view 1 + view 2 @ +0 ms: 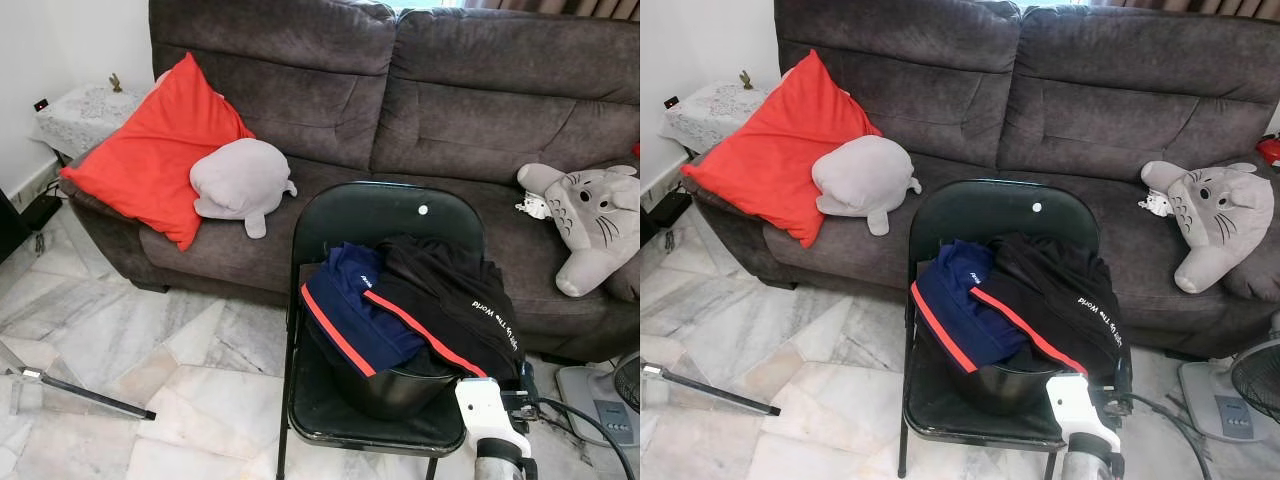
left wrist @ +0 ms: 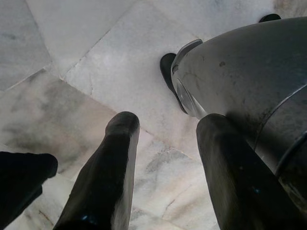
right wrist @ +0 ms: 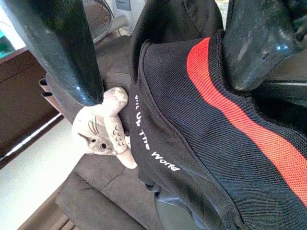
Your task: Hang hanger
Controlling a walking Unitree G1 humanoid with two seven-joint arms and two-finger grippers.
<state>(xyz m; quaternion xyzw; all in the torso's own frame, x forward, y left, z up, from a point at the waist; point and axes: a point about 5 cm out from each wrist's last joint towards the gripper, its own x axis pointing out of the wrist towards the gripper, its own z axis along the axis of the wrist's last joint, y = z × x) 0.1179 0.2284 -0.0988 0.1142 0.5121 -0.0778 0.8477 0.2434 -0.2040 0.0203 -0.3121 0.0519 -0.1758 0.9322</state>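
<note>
I see a glossy black folding chair w/ a round dark basin on its seat, heaped w/ clothes: a navy garment w/ red trim and a black ribbed knit w/ a red stripe and white lettering. I can't tell where the hanger is (maybe buried in the pile). Right gripper is at the pile's near edge, fingers spread either side of the knit. Left gripper hangs over veined marble floor, fingers apart. Behind the chair: a plush brown sofa and a red cushion.
</note>
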